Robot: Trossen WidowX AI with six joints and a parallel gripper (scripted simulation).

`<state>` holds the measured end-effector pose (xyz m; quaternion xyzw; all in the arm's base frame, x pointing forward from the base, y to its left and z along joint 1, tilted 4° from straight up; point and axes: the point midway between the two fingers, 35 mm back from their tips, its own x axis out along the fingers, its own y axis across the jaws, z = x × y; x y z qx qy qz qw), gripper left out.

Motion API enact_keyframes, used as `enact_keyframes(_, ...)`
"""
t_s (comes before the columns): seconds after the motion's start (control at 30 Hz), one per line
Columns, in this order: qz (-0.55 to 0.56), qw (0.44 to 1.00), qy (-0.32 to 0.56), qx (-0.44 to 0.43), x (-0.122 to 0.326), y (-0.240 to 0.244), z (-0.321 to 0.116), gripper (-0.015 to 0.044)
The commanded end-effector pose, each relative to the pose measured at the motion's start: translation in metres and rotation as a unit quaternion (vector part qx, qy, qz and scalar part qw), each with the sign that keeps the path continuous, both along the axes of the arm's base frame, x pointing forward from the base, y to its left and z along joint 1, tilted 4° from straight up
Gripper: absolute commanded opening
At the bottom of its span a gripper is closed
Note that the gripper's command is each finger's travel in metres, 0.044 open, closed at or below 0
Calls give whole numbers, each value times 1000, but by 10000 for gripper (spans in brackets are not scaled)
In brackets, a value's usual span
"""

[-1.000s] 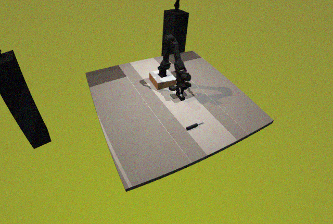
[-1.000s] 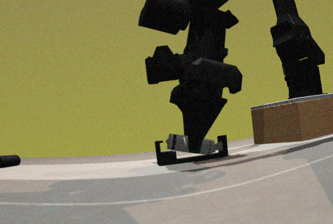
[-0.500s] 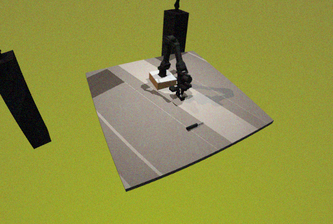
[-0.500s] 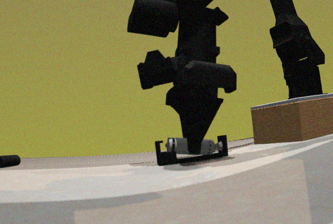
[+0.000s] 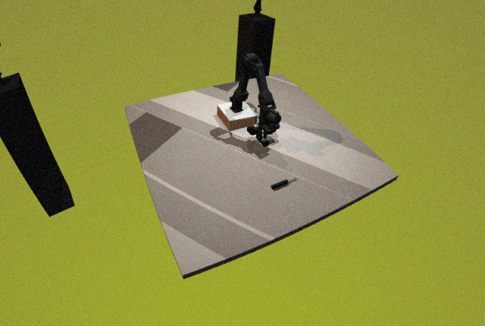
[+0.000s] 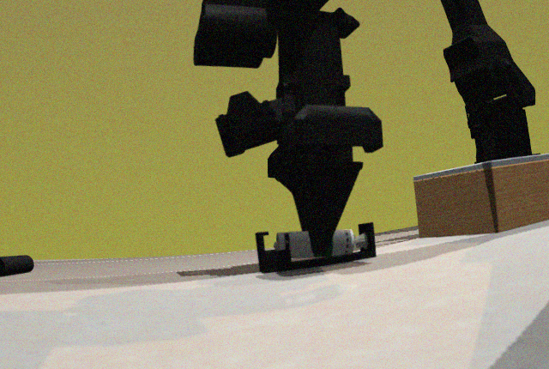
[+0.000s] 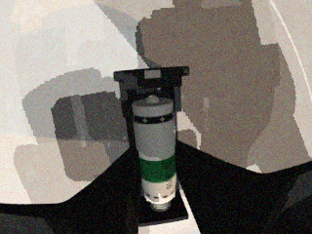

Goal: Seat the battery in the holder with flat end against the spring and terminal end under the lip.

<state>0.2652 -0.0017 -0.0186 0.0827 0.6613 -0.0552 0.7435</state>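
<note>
The black holder stands on the table. The battery, grey-white with a green band and a black ring, lies lengthwise between its end walls, nearly level. Its flat end is at the spring. Its terminal nub points at the lip and sits below lip height, with a small gap; it does not look to be under it. My gripper is shut on the battery's middle, fingertips down inside the holder. Contact with the holder floor is hidden.
A dark-handled screwdriver lies on the table, away from the holder. The arm's wooden base block stands close by the spring end. Dark pillars stand beyond the table. Shadows cross the table.
</note>
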Motion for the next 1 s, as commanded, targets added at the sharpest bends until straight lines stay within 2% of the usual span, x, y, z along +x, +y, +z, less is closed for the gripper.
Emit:
enact_keyframes(0.0,3,1000,18,4,-3,1,-2,72)
enact_keyframes(0.97,3,999,43,7,12,-2,-1,72)
